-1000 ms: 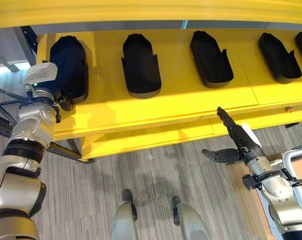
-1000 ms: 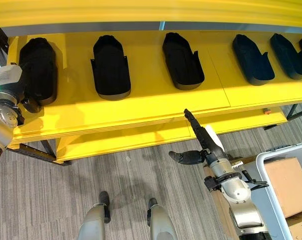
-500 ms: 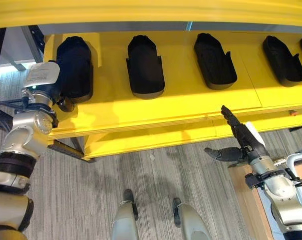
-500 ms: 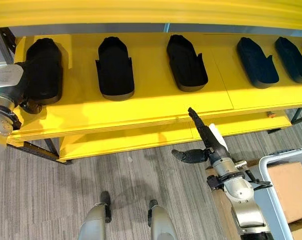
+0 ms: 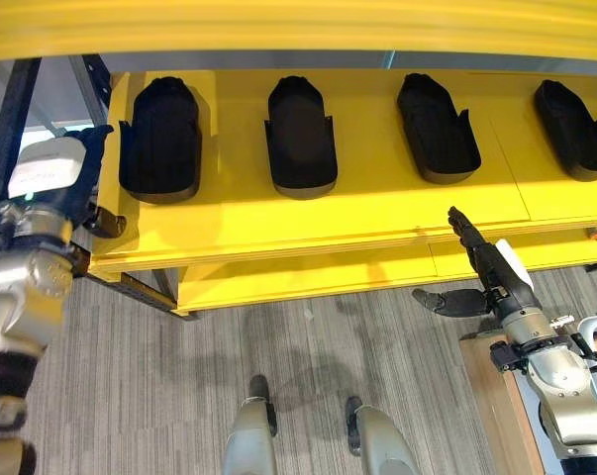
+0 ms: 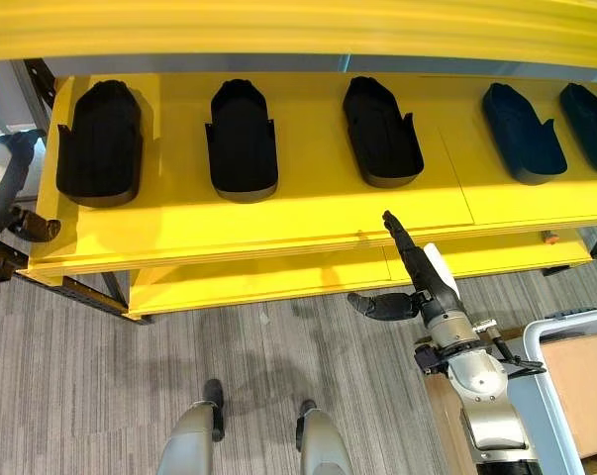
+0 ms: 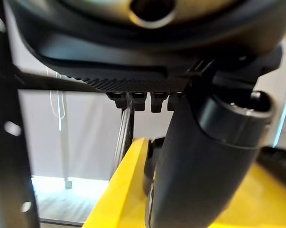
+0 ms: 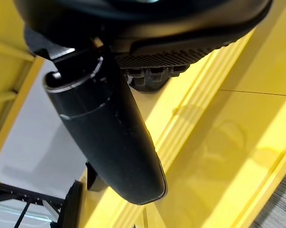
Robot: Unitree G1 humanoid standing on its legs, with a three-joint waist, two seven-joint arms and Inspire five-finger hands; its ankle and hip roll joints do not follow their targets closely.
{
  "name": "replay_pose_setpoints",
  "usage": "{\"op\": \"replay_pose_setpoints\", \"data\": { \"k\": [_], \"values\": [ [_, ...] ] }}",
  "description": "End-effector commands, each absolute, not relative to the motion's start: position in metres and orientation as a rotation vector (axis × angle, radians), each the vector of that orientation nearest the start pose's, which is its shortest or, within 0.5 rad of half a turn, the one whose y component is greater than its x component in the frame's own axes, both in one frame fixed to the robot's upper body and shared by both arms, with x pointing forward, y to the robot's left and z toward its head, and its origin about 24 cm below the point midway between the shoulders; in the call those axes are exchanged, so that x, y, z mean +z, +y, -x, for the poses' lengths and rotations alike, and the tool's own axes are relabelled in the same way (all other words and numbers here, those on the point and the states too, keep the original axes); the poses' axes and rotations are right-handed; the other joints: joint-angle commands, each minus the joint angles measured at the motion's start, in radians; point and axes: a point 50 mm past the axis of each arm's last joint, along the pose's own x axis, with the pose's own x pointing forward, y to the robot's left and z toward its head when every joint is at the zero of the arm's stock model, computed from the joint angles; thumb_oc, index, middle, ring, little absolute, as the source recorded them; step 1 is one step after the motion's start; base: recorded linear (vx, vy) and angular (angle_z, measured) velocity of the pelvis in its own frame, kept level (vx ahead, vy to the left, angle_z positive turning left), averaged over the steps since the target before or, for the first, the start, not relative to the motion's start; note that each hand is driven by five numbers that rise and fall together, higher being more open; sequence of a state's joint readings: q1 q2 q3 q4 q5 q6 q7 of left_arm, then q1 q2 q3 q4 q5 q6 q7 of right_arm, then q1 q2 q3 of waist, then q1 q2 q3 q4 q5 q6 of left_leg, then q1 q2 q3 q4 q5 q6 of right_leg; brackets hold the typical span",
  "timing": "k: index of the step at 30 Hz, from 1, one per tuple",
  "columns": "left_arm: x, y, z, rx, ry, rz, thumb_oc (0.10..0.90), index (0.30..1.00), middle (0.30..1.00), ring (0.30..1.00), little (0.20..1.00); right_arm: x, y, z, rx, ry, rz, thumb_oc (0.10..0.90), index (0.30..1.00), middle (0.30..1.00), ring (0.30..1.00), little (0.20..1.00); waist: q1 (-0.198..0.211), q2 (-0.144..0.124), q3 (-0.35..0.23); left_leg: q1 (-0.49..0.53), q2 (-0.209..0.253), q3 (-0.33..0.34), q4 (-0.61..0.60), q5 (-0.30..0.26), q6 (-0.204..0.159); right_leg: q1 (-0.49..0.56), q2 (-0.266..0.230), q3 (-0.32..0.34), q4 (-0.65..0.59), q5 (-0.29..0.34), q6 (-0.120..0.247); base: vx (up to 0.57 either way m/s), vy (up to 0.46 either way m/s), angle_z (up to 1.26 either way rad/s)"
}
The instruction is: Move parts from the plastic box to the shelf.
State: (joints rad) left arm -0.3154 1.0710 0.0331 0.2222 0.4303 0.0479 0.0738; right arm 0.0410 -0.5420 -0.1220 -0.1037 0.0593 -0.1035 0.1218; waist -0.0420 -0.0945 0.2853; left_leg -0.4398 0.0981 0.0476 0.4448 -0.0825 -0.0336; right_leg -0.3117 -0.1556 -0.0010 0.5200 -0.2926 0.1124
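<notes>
On shelf: 5 parts.

Workshop: yellow shelf, black moulded parts, plastic box.

Right robot hand dark bulk at frame edge, thumb sticking out straight, holding nothing. Yellow shelf surface and ribbed front edge just past it.

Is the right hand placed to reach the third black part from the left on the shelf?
Probably yes: the right hand, open, sits at the shelf front edge just below that black part, nothing between them.
</notes>
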Motion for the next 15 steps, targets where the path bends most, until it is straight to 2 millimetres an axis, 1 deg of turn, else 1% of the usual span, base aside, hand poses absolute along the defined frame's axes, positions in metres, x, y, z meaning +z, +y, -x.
{"op": "replay_pose_setpoints", "data": {
  "k": [1,2,3,4,5,6,7,8,9,10,11,12,13,15],
  "values": [
    [0.247,0.345,-0.269,0.449,-0.305,-1.331,0.900,1.000,1.000,1.000,1.000,0.150,-0.270,-0.239,-0.061,-0.377,0.548,0.900,1.000,1.000,1.000,1.000,0.013,0.032,-0.103,-0.051,0.007,-0.048,0.077,-0.033,-0.013,0.206,-0.068,-0.062,-0.222,0.078,0.025,0.01,-0.052,0.05],
    [0.239,0.343,-0.266,0.427,-0.307,-1.277,0.900,1.000,1.000,1.000,1.000,0.150,-0.270,-0.239,-0.060,-0.381,0.543,0.900,1.000,1.000,1.000,1.000,0.015,0.037,-0.103,-0.043,0.007,-0.048,0.070,-0.028,-0.014,0.213,-0.067,-0.063,-0.222,0.077,0.023,0.01,-0.057,0.03],
    [0.234,0.343,-0.263,0.403,-0.300,-1.261,0.900,1.000,1.000,1.000,1.000,0.150,-0.271,-0.239,-0.063,-0.377,0.548,0.900,1.000,1.000,1.000,1.000,0.016,0.042,-0.104,-0.032,0.005,-0.049,0.063,-0.025,-0.015,0.219,-0.067,-0.065,-0.222,0.077,0.020,0.00,-0.038,0.03],
    [0.233,0.343,-0.262,0.403,-0.298,-1.260,0.900,1.000,1.000,1.000,1.000,0.150,-0.271,-0.239,-0.061,-0.377,0.549,0.900,1.000,1.000,1.000,1.000,0.014,0.043,-0.103,-0.030,0.005,-0.050,0.061,-0.024,-0.015,0.221,-0.067,-0.066,-0.223,0.077,0.020,0.00,-0.040,0.09],
    [0.227,0.341,-0.260,0.361,-0.288,-1.243,0.900,1.000,1.000,1.000,1.000,0.150,-0.271,-0.239,-0.059,-0.376,0.547,0.900,1.000,1.000,1.000,1.000,0.015,0.048,-0.105,-0.021,0.006,-0.050,0.053,-0.018,-0.017,0.228,-0.065,-0.070,-0.222,0.075,0.018,-0.01,-0.057,0.10],
    [0.219,0.338,-0.258,0.325,-0.281,-1.171,0.900,1.000,1.000,1.000,1.000,0.149,-0.271,-0.240,-0.058,-0.374,0.542,0.900,1.000,1.000,1.000,1.000,0.017,0.054,-0.107,-0.011,0.006,-0.054,0.042,-0.010,-0.018,0.235,-0.064,-0.073,-0.222,0.074,0.016,-0.01,-0.092,0.10],
    [0.205,0.336,-0.255,0.290,-0.265,-1.077,0.900,1.000,1.000,1.000,1.000,0.148,-0.271,-0.240,-0.063,-0.375,0.540,0.900,1.000,1.000,1.000,1.000,0.020,0.062,-0.107,0.004,0.007,-0.057,0.027,0.001,-0.021,0.244,-0.061,-0.078,-0.220,0.071,0.014,0.00,-0.119,0.05],
    [0.185,0.334,-0.249,0.251,-0.233,-0.943,0.900,1.000,1.000,1.000,1.000,0.147,-0.272,-0.239,-0.070,-0.370,0.534,0.900,1.000,1.000,1.000,1.000,0.024,0.069,-0.114,0.026,0.007,-0.061,0.005,0.009,-0.025,0.261,-0.056,-0.082,-0.221,0.064,0.010,0.00,-0.088,0.04],
    [0.185,0.335,-0.248,0.252,-0.233,-0.942,0.900,1.000,1.000,1.000,1.000,0.147,-0.271,-0.239,-0.069,-0.371,0.534,0.900,1.000,1.000,1.000,1.000,0.022,0.071,-0.115,0.026,0.007,-0.061,-0.002,0.017,-0.024,0.259,-0.055,-0.083,-0.224,0.069,0.010,-0.01,-0.075,0.06],
    [0.175,0.333,-0.245,0.239,-0.224,-0.868,0.900,1.000,1.000,1.000,1.000,0.145,-0.272,-0.239,-0.075,-0.366,0.531,0.900,1.000,1.000,1.000,1.000,0.023,0.076,-0.119,0.035,0.009,-0.065,-0.021,0.031,-0.028,0.265,-0.051,-0.087,-0.227,0.069,0.006,-0.03,-0.121,0.09],
    [0.147,0.323,-0.238,0.198,-0.190,-0.654,0.900,1.000,1.000,1.000,1.000,0.142,-0.273,-0.236,-0.083,-0.360,0.527,0.900,1.000,1.000,1.000,1.000,0.026,0.085,-0.124,0.065,0.018,-0.072,-0.064,0.056,-0.034,0.280,-0.041,-0.095,-0.231,0.061,0.000,-0.03,-0.159,0.18],
    [0.138,0.320,-0.234,0.183,-0.176,-0.599,0.900,1.000,1.000,1.000,1.000,0.141,-0.273,-0.235,-0.085,-0.357,0.525,0.900,1.000,1.000,1.000,1.000,0.028,0.092,-0.133,0.075,0.024,-0.075,-0.092,0.079,-0.039,0.282,-0.032,-0.099,-0.239,0.065,-0.003,-0.03,-0.139,0.18],
    [0.137,0.320,-0.234,0.182,-0.174,-0.597,0.900,1.000,1.000,1.000,1.000,0.141,-0.274,-0.234,-0.083,-0.356,0.526,0.900,1.000,1.000,1.000,1.000,0.027,0.094,-0.133,0.078,0.025,-0.076,-0.097,0.082,-0.040,0.284,-0.031,-0.099,-0.241,0.066,-0.004,-0.02,-0.085,0.19],
    [0.118,0.311,-0.227,0.152,-0.143,-0.478,0.900,1.000,1.000,1.000,1.000,0.138,-0.273,-0.233,-0.076,-0.348,0.530,0.900,1.000,1.000,1.000,1.000,0.029,0.105,-0.142,0.115,0.040,-0.080,-0.158,0.115,-0.050,0.298,-0.015,-0.107,-0.253,0.063,-0.012,-0.03,-0.121,0.11]
  ]
}}
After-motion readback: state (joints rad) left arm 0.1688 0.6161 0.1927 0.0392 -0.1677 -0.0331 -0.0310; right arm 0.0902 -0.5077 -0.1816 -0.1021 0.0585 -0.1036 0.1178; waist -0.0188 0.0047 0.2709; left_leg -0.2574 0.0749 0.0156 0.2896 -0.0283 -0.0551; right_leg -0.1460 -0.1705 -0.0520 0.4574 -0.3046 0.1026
